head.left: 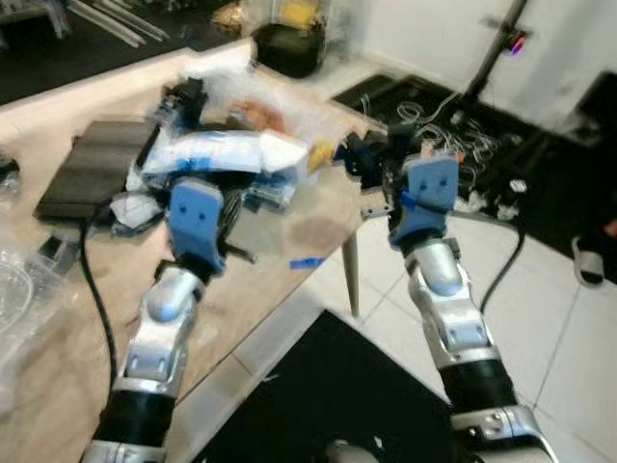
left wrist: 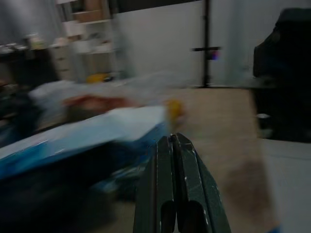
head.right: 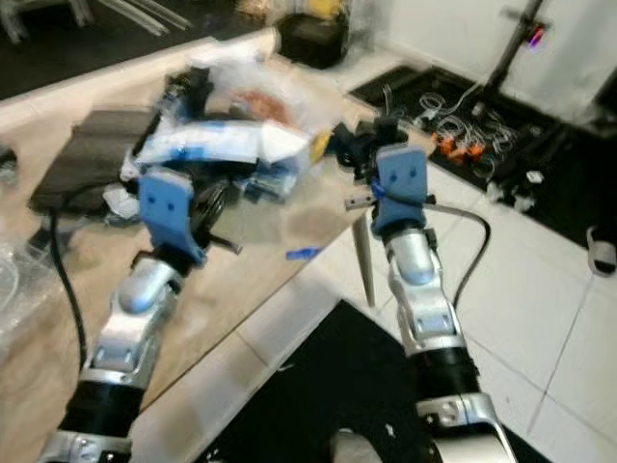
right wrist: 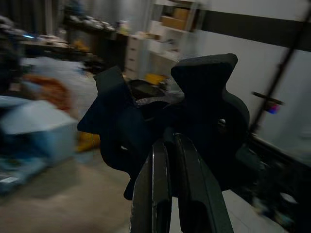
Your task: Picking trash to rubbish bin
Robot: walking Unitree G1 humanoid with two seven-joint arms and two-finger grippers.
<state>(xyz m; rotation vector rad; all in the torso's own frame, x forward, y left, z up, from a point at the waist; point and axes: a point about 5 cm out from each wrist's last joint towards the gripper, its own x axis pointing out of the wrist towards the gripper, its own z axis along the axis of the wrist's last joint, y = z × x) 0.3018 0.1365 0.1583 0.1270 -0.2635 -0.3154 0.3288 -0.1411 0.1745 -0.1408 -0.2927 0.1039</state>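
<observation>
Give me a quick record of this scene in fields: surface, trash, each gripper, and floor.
surface: wooden table
trash: pile of white and blue packaging on the table
left gripper: shut, empty, over the table near the pile
right gripper: shut on black jagged piece, by the table's corner
floor: white tiles, black mat, cables

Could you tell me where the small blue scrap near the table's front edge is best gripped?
Probably across its narrow width, coming straight down: the blue scrap lies flat and alone on the table. The shut left pincer is nearer; it must open first.
</observation>
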